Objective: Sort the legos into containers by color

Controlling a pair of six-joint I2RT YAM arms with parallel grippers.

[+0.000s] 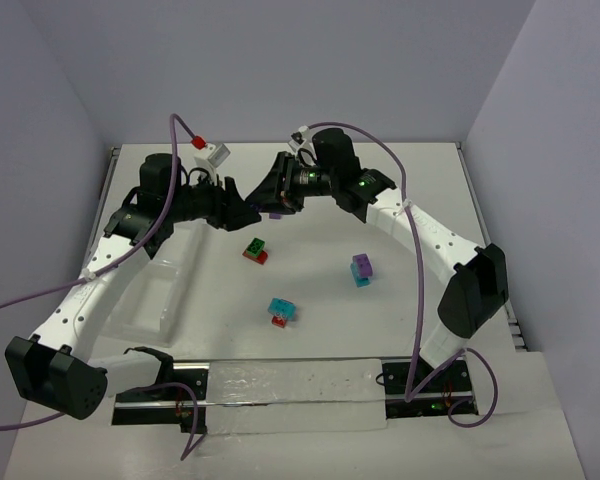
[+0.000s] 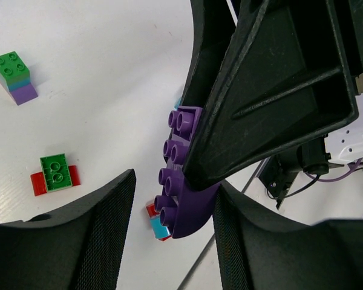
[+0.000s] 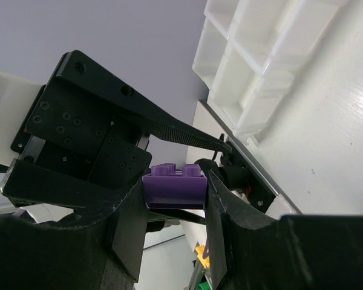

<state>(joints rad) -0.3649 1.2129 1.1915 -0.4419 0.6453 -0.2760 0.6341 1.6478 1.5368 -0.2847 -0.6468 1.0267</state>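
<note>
Right pincer (image 3: 175, 181) clamped on a purple brick (image 3: 174, 190), one finger on each side face, studs toward the top of the frame in the right wrist view. Brick held off the desk (image 1: 310, 330), upper centre of the top view, where both arms meet tip to tip. Left pincer (image 2: 175, 202) apart, fingers straddling the lower end of the same brick. In the left wrist view there is a clear gap on the frame-left side; on the frame-right side finger and brick lie so close that contact cannot be told. Right pincer's black fingers cover much of the brick there, only the stud row and lower end showing.

On the desk, apart from one another: green-on-red pair (image 1: 255, 250) just below the pincers in the top view, purple-on-cyan pair (image 1: 361, 268) right of centre, cyan-on-red pair (image 1: 282, 312) nearer the bases. Clear tray (image 1: 180, 300) at frame left, partly under the left arm; its divided compartments fill the upper right of the right wrist view
</note>
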